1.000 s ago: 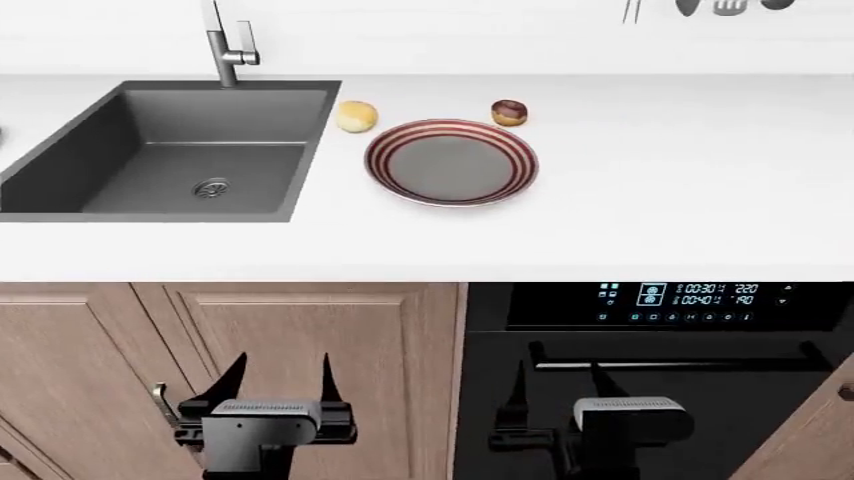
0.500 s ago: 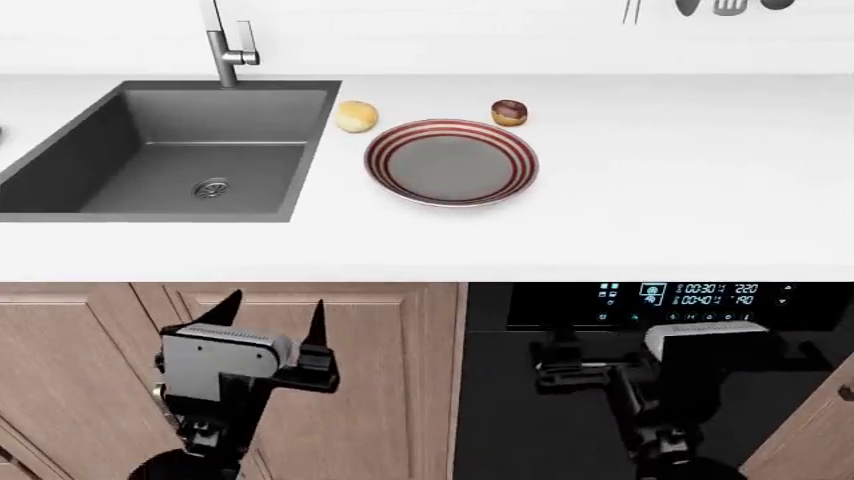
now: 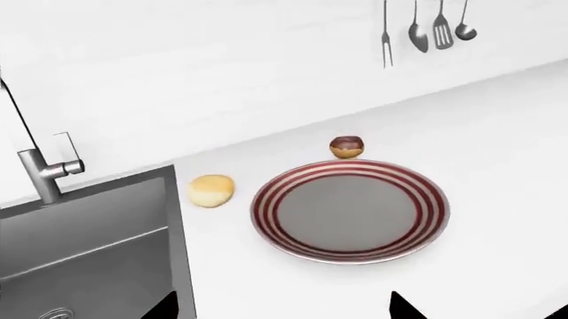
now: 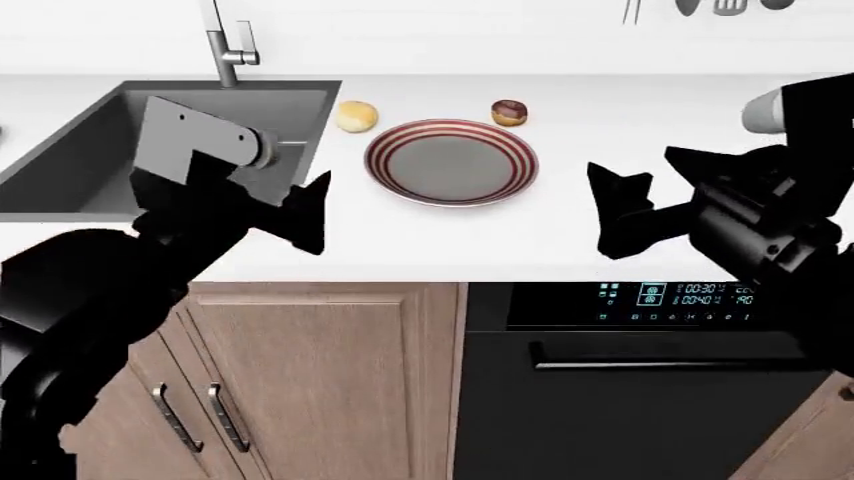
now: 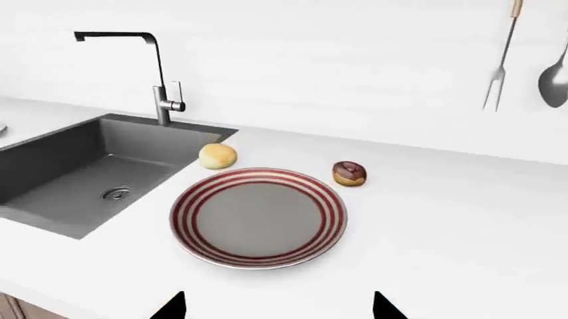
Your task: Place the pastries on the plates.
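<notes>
The pastries lie on the white table point(image 4: 641, 130), well beyond both hands and not on any plate. Nearest the robot, below the table's front edge, are wooden cabinet doors point(image 4: 307, 380) and a dark oven point(image 4: 641, 390) with a lit display. The left hand point(image 4: 300, 212) hangs over the table's front part beside the sink, and the right hand point(image 4: 617, 212) hangs over the front part farther right; each holds nothing, and in the wrist views the two dark fingertips of each stand wide apart. Between the hands and farther back sits the striped plate point(image 4: 451, 161), red rings around a grey centre, with nothing on it. To its left the dark sink point(image 4: 160, 150) is sunk into the table. Behind the plate's left rim, near the sink's corner, rests the golden bun point(image 4: 355, 116), close to the plate but apart from it. Behind the plate's right rim sits the dark-topped pastry point(image 4: 509, 112), also just clear of the rim. At the back the faucet point(image 4: 230, 45) rises behind the sink, and utensils point(image 3: 426, 30) hang on the wall. Only one plate is in view.
</notes>
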Robot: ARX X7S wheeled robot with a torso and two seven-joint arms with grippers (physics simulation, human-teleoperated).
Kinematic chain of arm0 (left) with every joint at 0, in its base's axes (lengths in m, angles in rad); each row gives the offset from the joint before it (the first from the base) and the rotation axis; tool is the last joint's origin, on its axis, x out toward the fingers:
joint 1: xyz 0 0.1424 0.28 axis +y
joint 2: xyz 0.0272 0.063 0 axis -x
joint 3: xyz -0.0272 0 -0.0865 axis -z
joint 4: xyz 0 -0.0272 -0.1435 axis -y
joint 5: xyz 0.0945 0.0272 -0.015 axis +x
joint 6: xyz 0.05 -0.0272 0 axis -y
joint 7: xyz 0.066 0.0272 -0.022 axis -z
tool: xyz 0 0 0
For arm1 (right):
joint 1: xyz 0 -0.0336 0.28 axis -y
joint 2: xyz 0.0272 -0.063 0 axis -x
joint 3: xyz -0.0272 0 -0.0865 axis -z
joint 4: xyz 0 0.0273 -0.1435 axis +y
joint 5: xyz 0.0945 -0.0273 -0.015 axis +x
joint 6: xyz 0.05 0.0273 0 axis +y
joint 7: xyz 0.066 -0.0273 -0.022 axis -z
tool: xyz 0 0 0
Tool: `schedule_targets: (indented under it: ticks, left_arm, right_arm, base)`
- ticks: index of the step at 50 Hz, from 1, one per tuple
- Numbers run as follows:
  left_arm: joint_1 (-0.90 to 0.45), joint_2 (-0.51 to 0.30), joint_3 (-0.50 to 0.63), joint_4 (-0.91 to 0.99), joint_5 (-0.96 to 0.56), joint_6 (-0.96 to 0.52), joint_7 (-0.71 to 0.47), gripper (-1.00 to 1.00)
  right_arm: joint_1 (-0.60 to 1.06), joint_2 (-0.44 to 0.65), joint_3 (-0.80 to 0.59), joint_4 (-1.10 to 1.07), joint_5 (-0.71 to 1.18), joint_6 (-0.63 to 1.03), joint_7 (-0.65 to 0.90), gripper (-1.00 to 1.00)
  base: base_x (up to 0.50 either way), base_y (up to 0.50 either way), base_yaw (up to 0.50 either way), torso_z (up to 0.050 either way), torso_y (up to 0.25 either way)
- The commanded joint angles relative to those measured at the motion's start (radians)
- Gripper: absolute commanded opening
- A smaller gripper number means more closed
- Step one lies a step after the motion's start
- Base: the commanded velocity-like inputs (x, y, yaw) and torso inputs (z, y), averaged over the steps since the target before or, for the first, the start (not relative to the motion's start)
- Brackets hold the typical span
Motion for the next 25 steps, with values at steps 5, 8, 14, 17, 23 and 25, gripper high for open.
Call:
schedule_targets:
  ticks: [5,8,14,17,23,25]
  left_arm:
    - [-0.366,0.086,0.11,-0.366,0.061,-0.055,0.048,1.0]
    - [-0.419,0.11,0.12,-0.45,0.08,-0.015,0.069,1.0]
    - [-0.465,0.122,0.152,-0.592,0.13,0.061,0.1,1.0]
    - [-0.446,0.105,0.143,-0.532,0.111,0.027,0.091,1.0]
    - [-0.38,0.083,0.121,-0.418,0.07,-0.03,0.065,1.0]
    - [-0.372,0.079,0.115,-0.395,0.059,-0.043,0.063,1.0]
  right_arm:
    - [0.081,-0.03,0.016,0.029,0.107,0.077,0.06,1.0]
    - [0.096,0.009,0.067,0.036,0.191,0.131,0.083,1.0]
    - [0.104,0.012,0.085,0.026,0.202,0.124,0.121,1.0]
    - [0.066,0.012,0.072,-0.008,0.168,0.089,0.099,1.0]
    - [0.054,0.031,0.07,-0.004,0.191,0.104,0.091,1.0]
    - [0.073,0.032,0.054,0.006,0.175,0.097,0.083,1.0]
  base:
    - [0.0,0.0,0.0,0.0,0.0]
    - [0.0,0.0,0.0,0.0,0.0]
    - [0.0,0.0,0.0,0.0,0.0]
    - [0.0,0.0,0.0,0.0,0.0]
    - [0.0,0.0,0.0,0.0,0.0]
    - [0.0,0.0,0.0,0.0,0.0]
